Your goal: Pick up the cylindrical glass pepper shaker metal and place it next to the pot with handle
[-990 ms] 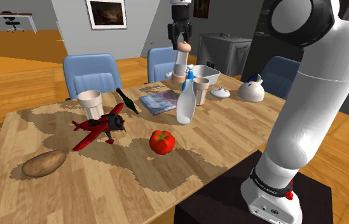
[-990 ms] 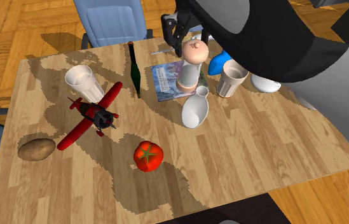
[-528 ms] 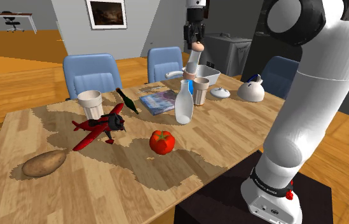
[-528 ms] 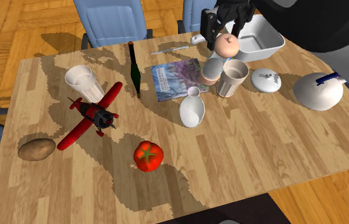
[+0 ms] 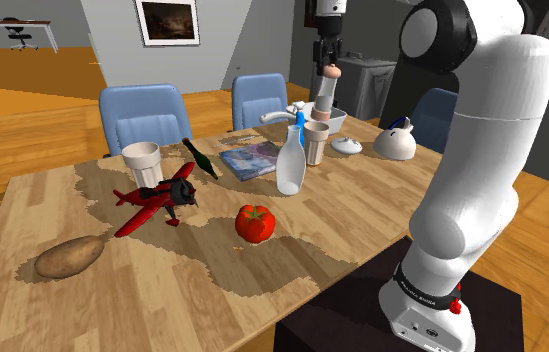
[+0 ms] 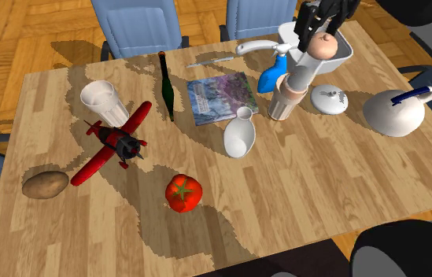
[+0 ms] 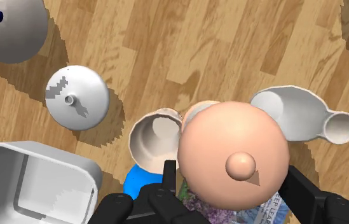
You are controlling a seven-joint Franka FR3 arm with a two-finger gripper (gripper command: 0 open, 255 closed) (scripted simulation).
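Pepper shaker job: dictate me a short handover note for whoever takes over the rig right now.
Grip: the tool is shut on the pepper shaker, clasped at its pinkish top.
Position: shaker upright, lifted off the table, hanging near the cup, still short of the pot with handle.
Done: pick-up.
Left: carry it over and lower it onto bare wood beside the pot, open the tool, back away.

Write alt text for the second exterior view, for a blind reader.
A black claw holds a pink-capped pepper shaker aloft by a white tub at the wooden table's far side. Nearer lie a tomato, a potato, a red toy plane, a dark bottle and a magazine.
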